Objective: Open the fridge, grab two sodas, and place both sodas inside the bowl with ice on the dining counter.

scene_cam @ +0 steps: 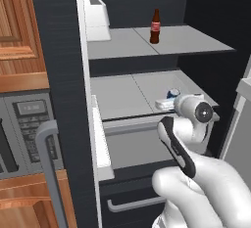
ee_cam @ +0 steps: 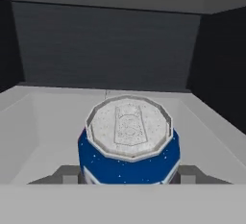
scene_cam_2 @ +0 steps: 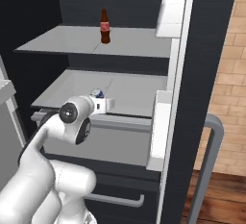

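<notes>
The fridge (scene_cam: 59, 51) stands open, its pale shelves bare apart from the two sodas. On the upper shelf a dark-brown bottle (scene_cam: 155, 26) (scene_cam_2: 104, 26) with a red label stands upright. The blue can (ee_cam: 129, 155) (scene_cam: 172, 93) (scene_cam_2: 97, 93) sits on the middle shelf near its front edge. My gripper (ee_cam: 129, 177) (scene_cam: 169, 102) (scene_cam_2: 102, 104) reaches in over that shelf. Its dark fingertips (ee_cam: 67, 174) press against both sides of the can, shut on it. The bowl and the dining counter are out of view.
A grey microwave (scene_cam: 29, 124) is set into wood cabinets left of the fridge. The open doors carry white bins (scene_cam: 95, 16) (scene_cam_2: 168, 11) and grey bar handles (scene_cam: 49, 163) (scene_cam_2: 211, 160). Below the shelves is a drawer with a handle (scene_cam: 132, 203). A brick wall (scene_cam_2: 233, 64) lies to the right.
</notes>
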